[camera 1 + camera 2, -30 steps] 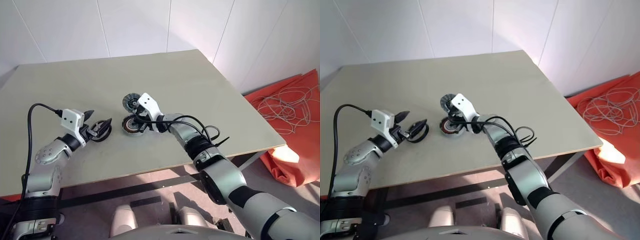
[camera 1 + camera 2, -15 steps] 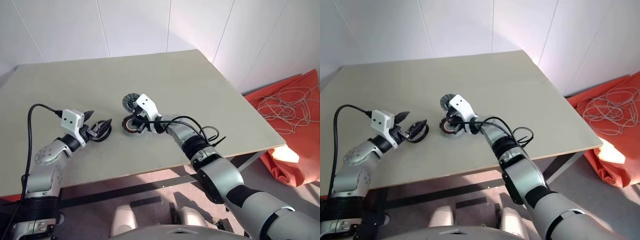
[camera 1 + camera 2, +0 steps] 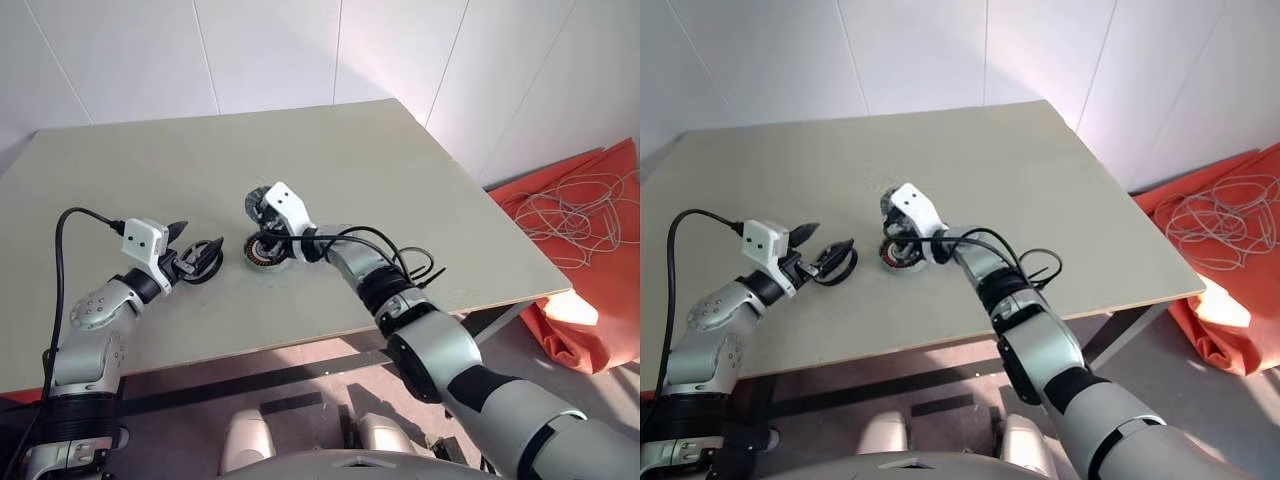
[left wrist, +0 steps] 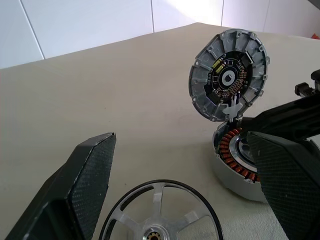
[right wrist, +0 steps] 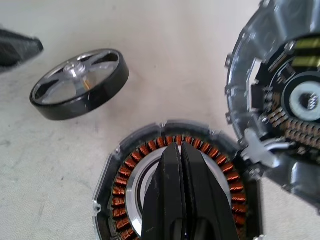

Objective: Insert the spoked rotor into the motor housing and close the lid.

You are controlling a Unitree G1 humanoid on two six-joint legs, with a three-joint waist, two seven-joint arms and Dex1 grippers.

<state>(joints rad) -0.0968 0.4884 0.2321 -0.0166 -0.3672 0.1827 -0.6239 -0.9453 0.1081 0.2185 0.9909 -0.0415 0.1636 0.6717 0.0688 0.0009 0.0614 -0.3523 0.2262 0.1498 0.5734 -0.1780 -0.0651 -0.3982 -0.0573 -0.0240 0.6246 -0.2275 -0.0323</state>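
Rotor (image 5: 80, 76), black-rimmed with pale spokes, lies between spread left fingers (image 4: 85, 182); right fingers (image 5: 182, 190) pressed together.

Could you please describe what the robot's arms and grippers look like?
Both arms are silver-grey metal with black joint sections. Each wrist carries a small white camera box, with black cables looping along the forearms. The left gripper and right gripper have two black tapered fingers; the left's finger pads show a woven carbon-fibre texture.

Right pincer (image 5: 181, 150) over open motor housing (image 5: 125, 175)
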